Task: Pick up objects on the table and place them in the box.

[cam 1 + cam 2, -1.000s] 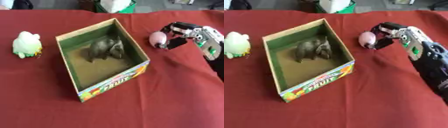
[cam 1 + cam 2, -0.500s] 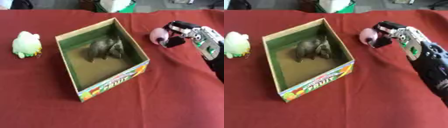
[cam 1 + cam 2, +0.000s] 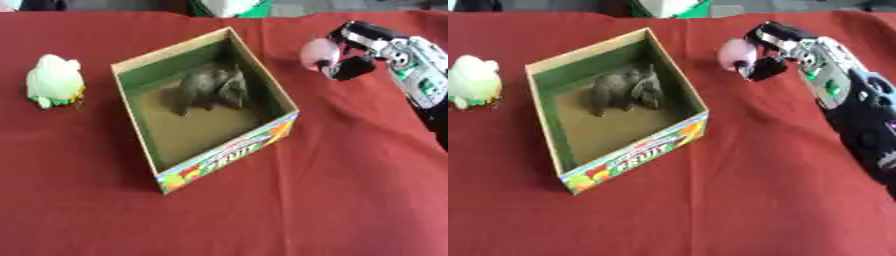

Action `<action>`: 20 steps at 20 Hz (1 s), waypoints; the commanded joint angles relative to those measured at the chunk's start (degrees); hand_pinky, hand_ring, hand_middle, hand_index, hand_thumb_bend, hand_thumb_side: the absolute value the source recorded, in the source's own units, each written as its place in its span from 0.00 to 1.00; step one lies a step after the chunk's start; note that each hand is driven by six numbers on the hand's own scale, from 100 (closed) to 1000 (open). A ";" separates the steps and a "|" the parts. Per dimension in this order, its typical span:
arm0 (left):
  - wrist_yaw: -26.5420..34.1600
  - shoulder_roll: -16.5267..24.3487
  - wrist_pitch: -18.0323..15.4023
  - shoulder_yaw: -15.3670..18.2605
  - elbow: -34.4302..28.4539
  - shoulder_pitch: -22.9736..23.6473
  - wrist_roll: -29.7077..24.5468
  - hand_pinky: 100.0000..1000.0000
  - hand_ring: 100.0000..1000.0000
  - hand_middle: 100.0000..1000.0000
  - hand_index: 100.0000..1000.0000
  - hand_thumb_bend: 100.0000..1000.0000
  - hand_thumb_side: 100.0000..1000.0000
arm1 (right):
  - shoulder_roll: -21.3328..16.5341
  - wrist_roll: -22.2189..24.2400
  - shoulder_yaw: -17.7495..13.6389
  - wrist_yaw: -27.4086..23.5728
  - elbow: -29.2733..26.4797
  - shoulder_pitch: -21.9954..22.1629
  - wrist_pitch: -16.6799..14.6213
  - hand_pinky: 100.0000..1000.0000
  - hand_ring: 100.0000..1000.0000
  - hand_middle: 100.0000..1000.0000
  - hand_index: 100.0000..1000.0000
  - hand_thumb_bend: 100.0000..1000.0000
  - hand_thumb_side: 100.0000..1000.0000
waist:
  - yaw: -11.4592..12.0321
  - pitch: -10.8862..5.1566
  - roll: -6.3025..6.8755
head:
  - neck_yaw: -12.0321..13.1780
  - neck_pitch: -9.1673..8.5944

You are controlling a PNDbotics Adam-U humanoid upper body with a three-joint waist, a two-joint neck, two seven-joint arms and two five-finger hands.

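Observation:
An open cardboard fruit box (image 3: 220,159) stands mid-table with a grey elephant toy (image 3: 210,88) lying inside it. My right hand (image 3: 357,49) is to the right of the box's far corner, its fingers and thumb curled round a small pink toy (image 3: 316,52) that it holds just above the cloth. A pale green plush toy (image 3: 53,80) sits on the table to the left of the box, untouched. My left hand shows in neither view.
A dark red cloth (image 3: 332,200) covers the whole table. A white and green object (image 3: 229,7) lies at the far edge behind the box.
My right hand has closed on the pink toy and lifted it a little, nearly straight up. The box and green plush have not moved.

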 commanded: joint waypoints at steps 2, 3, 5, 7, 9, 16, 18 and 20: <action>0.06 1.02 0.02 1.10 -0.92 -0.22 0.44 0.62 0.63 0.69 0.80 0.26 0.87 | -3.18 -1.48 -0.30 -2.34 -4.66 -0.40 1.35 0.60 0.72 0.44 0.53 0.00 0.12 | -0.10 -1.77 0.18 | 0.39 0.48; 0.07 1.08 0.03 1.12 -0.92 -0.15 0.46 0.62 0.63 0.69 0.80 0.26 0.87 | -3.45 -1.67 -0.37 -2.95 -5.68 -0.28 1.79 0.59 0.72 0.44 0.52 0.00 0.12 | -0.15 -1.87 0.21 | 0.51 0.45; 0.06 1.17 0.01 1.16 -0.92 -0.05 0.49 0.62 0.63 0.69 0.80 0.26 0.87 | -4.04 -1.72 -0.48 -4.37 -8.05 -0.07 2.74 0.59 0.72 0.43 0.52 0.00 0.12 | -0.29 -2.06 0.21 | 0.72 0.47; 0.05 1.22 -0.01 1.21 -0.92 0.02 0.54 0.62 0.63 0.69 0.80 0.26 0.87 | -4.63 -1.51 -0.51 -6.18 -10.89 0.14 3.71 0.59 0.71 0.43 0.52 0.00 0.14 | -0.39 -2.20 0.17 | 0.93 0.59; 0.06 1.26 -0.03 1.21 -0.92 0.07 0.56 0.62 0.63 0.69 0.80 0.25 0.87 | -5.48 -1.13 -0.41 -8.21 -14.78 0.46 4.63 0.58 0.71 0.43 0.51 0.00 0.15 | -0.49 -2.31 0.15 | 1.10 0.78; 0.19 1.13 -0.33 1.19 -0.92 -0.22 0.82 0.62 0.63 0.69 0.80 0.26 0.87 | -7.22 1.45 2.39 -11.73 -28.90 1.05 8.29 0.57 0.69 0.43 0.51 0.00 0.17 | -0.53 -2.60 0.08 | 0.31 0.41; 0.21 1.09 -0.42 1.18 -0.92 -0.37 0.89 0.62 0.63 0.69 0.80 0.26 0.86 | -6.83 2.59 3.62 -11.75 -31.42 0.78 8.97 0.57 0.69 0.43 0.51 0.00 0.17 | -0.38 -2.71 0.09 | -0.14 0.26; 0.21 1.02 -0.52 1.19 -0.92 -0.52 0.96 0.62 0.63 0.69 0.80 0.26 0.86 | -6.02 3.57 4.72 -11.62 -33.12 0.31 9.55 0.56 0.69 0.43 0.51 0.00 0.18 | -0.24 -2.81 0.09 | -0.45 0.06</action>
